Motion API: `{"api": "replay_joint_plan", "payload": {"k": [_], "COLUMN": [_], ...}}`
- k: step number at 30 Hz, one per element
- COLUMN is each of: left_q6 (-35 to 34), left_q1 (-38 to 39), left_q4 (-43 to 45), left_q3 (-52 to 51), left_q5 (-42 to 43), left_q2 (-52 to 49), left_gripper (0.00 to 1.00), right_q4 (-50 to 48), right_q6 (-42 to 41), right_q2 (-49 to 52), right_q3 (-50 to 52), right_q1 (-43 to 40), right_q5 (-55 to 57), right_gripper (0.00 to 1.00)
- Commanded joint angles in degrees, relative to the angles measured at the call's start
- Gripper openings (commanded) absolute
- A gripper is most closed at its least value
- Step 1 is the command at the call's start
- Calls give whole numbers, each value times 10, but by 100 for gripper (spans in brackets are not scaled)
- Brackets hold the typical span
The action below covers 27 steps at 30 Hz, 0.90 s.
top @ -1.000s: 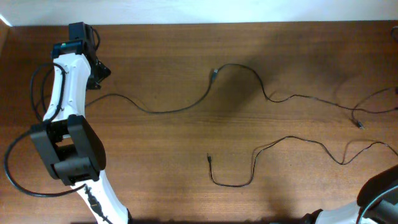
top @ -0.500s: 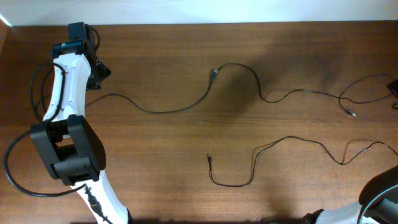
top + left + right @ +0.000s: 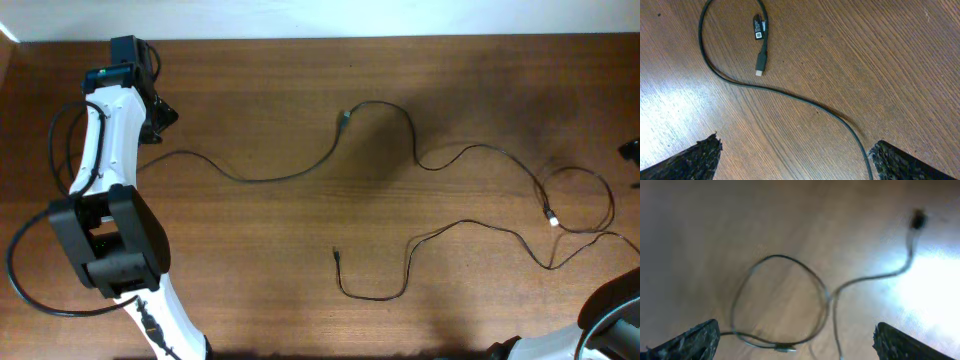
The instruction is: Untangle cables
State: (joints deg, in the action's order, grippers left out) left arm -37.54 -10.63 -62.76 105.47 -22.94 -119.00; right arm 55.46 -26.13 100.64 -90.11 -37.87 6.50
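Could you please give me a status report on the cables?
Left gripper open, empty. Right gripper open, empty. Cables loose, one looped, seemingly crossing at far right.

Your right wrist view is smeared throughout: the looped cable (image 3: pixel 777 256) reads as a soft grey line and its plug (image 3: pixel 916 219) as a dark blob. Overhead, the right gripper (image 3: pixel 630 152) is cut by the frame edge, and the lower cable (image 3: pixel 470 220) runs off that same side. In your left wrist view the label (image 3: pixel 758 26) print is too small to read, and the left cable (image 3: pixel 805 102) leaves the bottom edge.
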Motion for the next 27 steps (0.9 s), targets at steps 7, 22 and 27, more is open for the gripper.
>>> {"api": "replay_joint_plan", "payload": {"k": [7, 22, 27], "left_q6": [-6, -6, -6], "left_q1": [0, 0, 0], "left_q4": [0, 0, 0], "left_q3": [-2, -2, -2], "left_q5": [-2, -2, -2], "left_q2": [14, 14, 14], "left_gripper": [99, 99, 99], "right_q4": [-48, -66, -62], "right_q6": [227, 181, 181], "right_q2": [30, 225, 224], "right_q3": [18, 18, 18], "right_q1": [86, 109, 108], "right_q5": [-121, -119, -160], "right_gripper": [99, 29, 4]}}
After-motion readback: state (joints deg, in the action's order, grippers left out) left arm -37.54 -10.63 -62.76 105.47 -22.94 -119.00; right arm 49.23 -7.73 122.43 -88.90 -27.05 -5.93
